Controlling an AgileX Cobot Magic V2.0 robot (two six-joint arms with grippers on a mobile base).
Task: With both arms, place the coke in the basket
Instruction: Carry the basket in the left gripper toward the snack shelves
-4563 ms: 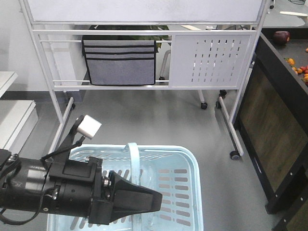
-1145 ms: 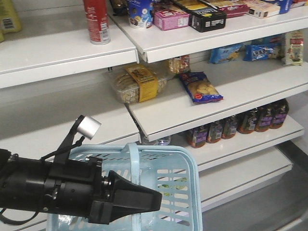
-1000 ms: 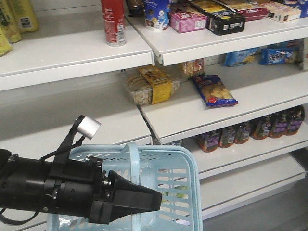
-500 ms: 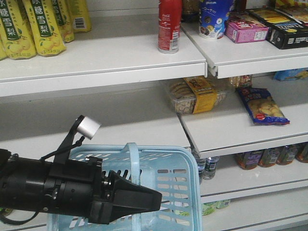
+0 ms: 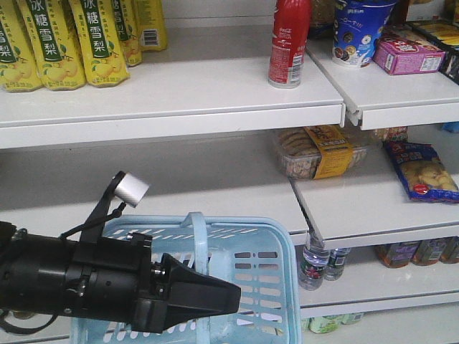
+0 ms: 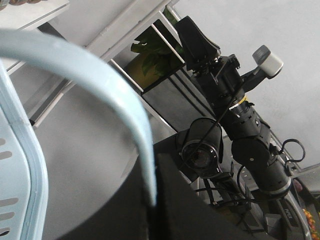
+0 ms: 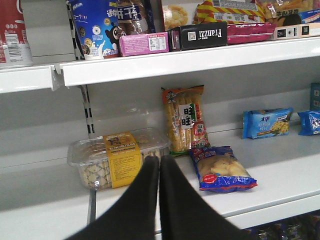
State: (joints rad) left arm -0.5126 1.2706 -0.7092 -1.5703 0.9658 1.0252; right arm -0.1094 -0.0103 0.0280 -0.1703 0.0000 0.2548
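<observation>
- White shop shelves [image 5: 179, 93] are being faced by the robot, rising in tiers across the whole background.
- The coke [image 5: 289, 43] is being seen standing upright on the top shelf, at its right end, just beside the break to the next shelf section. It is well above the basket and is being touched by neither arm.
- Yellow bottles [image 5: 54, 43] are being displayed at the left of that same shelf, well apart from the coke.
- A blue cup [image 5: 358, 29] and a pink box [image 5: 409, 56] are being displayed on the neighbouring section, just to the right of the coke.
- One tier lower, a clear tub [image 5: 319, 152] with a yellow label and a blue snack bag [image 5: 423, 175] are being shown lying side by side.
- The basket [image 5: 244, 223] is being held up in front of the lower shelves by its hoop handle [image 5: 197, 236].
- The handle is being gripped by the left claw [image 5: 233, 295], whose fingers are being pressed together around it in the left wrist view.
- A silver-white knob [image 5: 133, 188] on a stalk is being carried above the left arm's body.
- The right claw [image 7: 159, 160] is being shown with its fingers together and nothing between them, pointed at the tier with the clear tub. In the right wrist view only the lower part of the coke is being shown, at the top left edge.
</observation>
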